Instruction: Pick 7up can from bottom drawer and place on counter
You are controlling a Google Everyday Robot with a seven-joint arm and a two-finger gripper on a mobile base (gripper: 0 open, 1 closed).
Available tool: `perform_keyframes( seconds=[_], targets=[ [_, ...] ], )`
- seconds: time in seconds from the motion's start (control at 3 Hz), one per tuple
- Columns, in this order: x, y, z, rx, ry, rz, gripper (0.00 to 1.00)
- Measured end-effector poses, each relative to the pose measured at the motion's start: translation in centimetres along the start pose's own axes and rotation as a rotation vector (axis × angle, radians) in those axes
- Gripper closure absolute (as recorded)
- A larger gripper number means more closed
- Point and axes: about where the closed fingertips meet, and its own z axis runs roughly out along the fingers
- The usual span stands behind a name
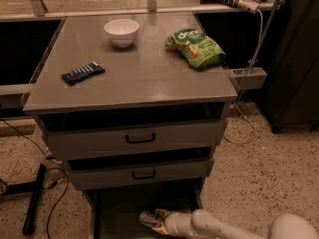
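The bottom drawer (114,210) is pulled open under the cabinet and has a dark floor. My gripper (153,219) reaches in from the lower right on a white arm and sits low over the drawer floor, near its front. A small silvery object (145,217) shows at the gripper's tip and looks like the 7up can. Most of it is hidden by the gripper, and I cannot tell how it is held. The counter (144,78) is the broad grey top of the cabinet above.
On the counter are a white bowl (121,32) at the back, a green snack bag (197,47) at the back right and a dark flat packet (82,72) at the left. Two shallower drawers (137,139) with black handles stand slightly open. Cables and a black stand lie on the floor at the left.
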Motion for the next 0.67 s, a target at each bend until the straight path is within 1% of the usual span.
perform_keyframes(
  seconds=[0.33, 0.67],
  targets=[
    [-2.2, 0.1, -2.9, -0.039, -0.01, 0.01, 1.0],
    [-5.5, 0.0, -6.4, -0.074, 0.005, -0.04, 1.0]
  ],
)
